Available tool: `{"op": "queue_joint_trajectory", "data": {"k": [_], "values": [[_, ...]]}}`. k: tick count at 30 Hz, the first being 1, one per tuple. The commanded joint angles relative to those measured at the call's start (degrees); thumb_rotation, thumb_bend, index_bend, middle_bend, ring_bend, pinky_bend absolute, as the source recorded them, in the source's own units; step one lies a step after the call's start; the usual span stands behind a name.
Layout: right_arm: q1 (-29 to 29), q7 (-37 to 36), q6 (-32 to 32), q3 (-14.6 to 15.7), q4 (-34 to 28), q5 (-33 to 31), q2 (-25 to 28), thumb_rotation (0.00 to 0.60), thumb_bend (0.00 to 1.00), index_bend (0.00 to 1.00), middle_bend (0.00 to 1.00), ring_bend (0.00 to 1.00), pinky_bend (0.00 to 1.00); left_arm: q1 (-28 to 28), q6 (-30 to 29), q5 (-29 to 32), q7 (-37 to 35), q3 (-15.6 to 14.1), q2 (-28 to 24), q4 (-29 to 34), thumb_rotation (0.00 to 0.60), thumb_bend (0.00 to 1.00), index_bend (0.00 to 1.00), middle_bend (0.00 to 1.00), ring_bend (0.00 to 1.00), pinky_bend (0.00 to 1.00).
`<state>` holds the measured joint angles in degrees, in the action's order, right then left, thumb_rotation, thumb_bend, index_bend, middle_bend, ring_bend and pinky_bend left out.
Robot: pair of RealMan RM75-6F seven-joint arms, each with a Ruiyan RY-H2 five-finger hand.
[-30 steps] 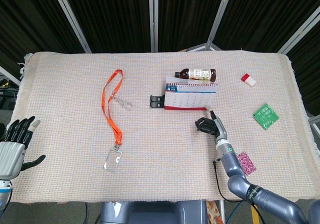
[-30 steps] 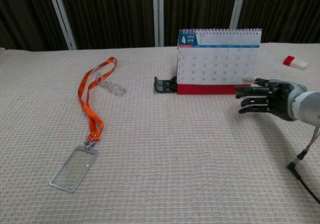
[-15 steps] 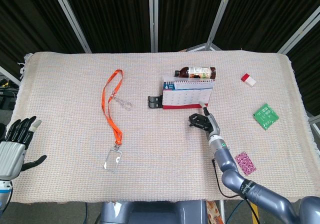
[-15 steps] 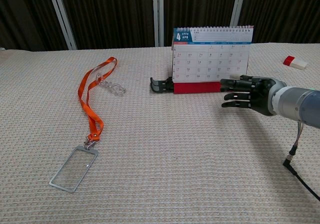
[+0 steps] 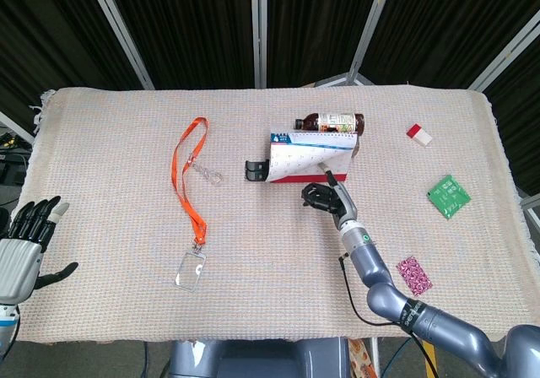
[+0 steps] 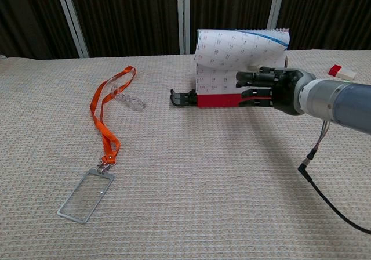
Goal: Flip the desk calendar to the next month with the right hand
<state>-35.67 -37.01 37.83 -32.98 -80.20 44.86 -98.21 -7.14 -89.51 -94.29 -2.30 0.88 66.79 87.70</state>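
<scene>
- One desk calendar (image 6: pixel 232 62) stands near the far middle of the table (image 5: pixel 126 310), its front sheet bowed up and curling rearward off the red base.
- Right hand (image 6: pixel 269 89) is at the calendar's front, right part of the page; index finger extended against the lifted sheet, the other fingers curled (whether any fingertip pinches the paper edge, I cannot tell).
- Left hand (image 5: pixel 21 251) sits well left of the calendar at the table's near corner, fingers spread, holding nothing.
- Handling, as a judgement: the page is thin and floppy, light, easily creased or torn at the spiral binding; the stand itself is light and likely to skid when pushed. Best purchase looks to be the free lower edge or corner of the sheet, carried up and over the rings.
- Head view alone shows a bottle (image 5: pixel 331 123) lying just behind the calendar and a green packet (image 5: pixel 448 196) off to its right; a red-and-white block there shows in both views.
- Chest view alone shows the page's printed grid and how high the curl stands; the bottle is hidden there.
- Orange lanyard (image 6: pixel 107 121) lies left of the calendar; a black clip (image 6: pixel 182 97) is just beside its left foot.
</scene>
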Motion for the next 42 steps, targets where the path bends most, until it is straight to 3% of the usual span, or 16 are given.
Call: {"op": "queue_joint_trajectory", "data": {"k": [1,5,7,11,16,22,29,36,39,42], "values": [[0.12,4.5,5.59,-0.88,-6.67,1.83,3.11,0.6,0.33,0.1,0.57,0.6,0.48,0.04,-0.05,0.07,-0.09,-0.01,-0.03,-0.06,0.6,0.09,0.0,0.0,0.0,0.0],[0.86,10.43,12.17,-1.15,-12.54,3.47,6.62,0.6,0.33,0.24,0.48,0.53,0.41,0.15,-0.21,0.24,-0.41,0.04,-0.1,-0.13,0.6,0.09,0.0,0.0,0.0,0.0],[1.11,13.37,14.78,-1.35,-14.78,4.37,8.51,0.6,0.33,0.29,0.41,0.45,0.32,0.19,-0.22,0.28,-0.51,0.01,-0.12,-0.12,0.6,0.09,0.0,0.0,0.0,0.0],[1.06,20.33,18.5,-1.2,-17.26,6.16,12.7,0.6,0.33,0.33,0.35,0.32,0.18,0.24,-0.08,0.52,-0.03,0.01,-0.12,0.01,0.6,0.09,0.0,0.0,0.0,0.0],[-0.94,29.97,19.54,0.44,-15.09,4.96,16.27,0.6,0.33,0.27,0.24,0.14,0.04,0.25,0.05,0.74,0.87,0.09,-0.03,0.35,0.6,0.09,0.0,0.0,0.0,0.0],[-4.09,36.1,18.95,2.95,-8.23,5.53,16.05,0.6,0.3,0.12,0.15,0.02,0.0,0.04,0.69,1.1,2.02,0.15,0.38,0.33,0.6,0.09,0.0,0.0,0.0,0.0],[-7.99,37.64,13.09,5.92,0.8,5.65,14.15,0.6,0.25,0.02,0.13,0.0,0.0,-0.36,1.9,2.39,2.5,0.57,0.77,-0.03,0.6,0.09,0.0,0.0,0.0,0.0],[-9.53,35.1,7.35,8.19,5.64,5.74,13.06,0.6,0.24,0.01,0.13,0.0,0.0,-0.68,2.66,3.01,2.72,0.74,1.02,-0.39,0.6,0.09,0.0,0.0,0.0,0.0],[-9.06,33.72,10.3,8.2,5.93,9.22,12.91,0.6,0.24,0.0,0.09,0.0,0.0,-0.65,2.58,3.06,2.69,0.77,1.11,-0.52,0.6,0.09,0.0,0.0,0.0,0.0],[-5.1,31.02,20.71,10.06,1.74,20.17,15.29,0.6,0.24,0.0,0.08,0.0,0.0,-0.59,2.49,3.21,2.31,0.82,1.06,-0.76,0.6,0.09,0.0,0.0,0.0,0.0]]}}
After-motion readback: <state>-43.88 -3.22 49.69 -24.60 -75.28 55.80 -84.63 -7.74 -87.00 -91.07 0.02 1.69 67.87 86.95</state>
